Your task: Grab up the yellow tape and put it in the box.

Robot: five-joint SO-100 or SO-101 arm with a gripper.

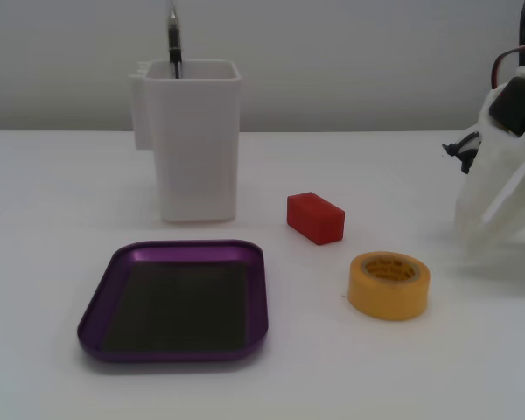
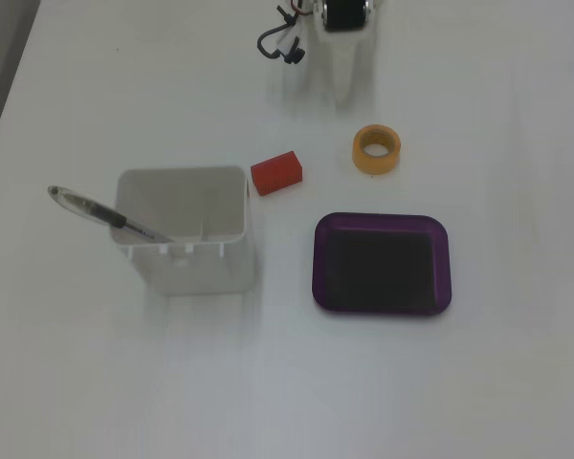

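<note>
Here the yellow tape (image 1: 389, 285) was a small, thick roll with a round hollow core, lying flat on the white table (image 1: 52, 219), right of the box (image 1: 175, 301), near the red block (image 1: 316, 218). The box was a shallow purple metallic tray with rounded corners. The white gripper (image 2: 342, 86) was shut, not spread.

The robot arm (image 1: 506, 179) is made of white plastic with a black part near its top. Thin red and black wires (image 1: 512, 54) run along it. A curly black cable (image 2: 279, 40) hangs beside it.
</note>
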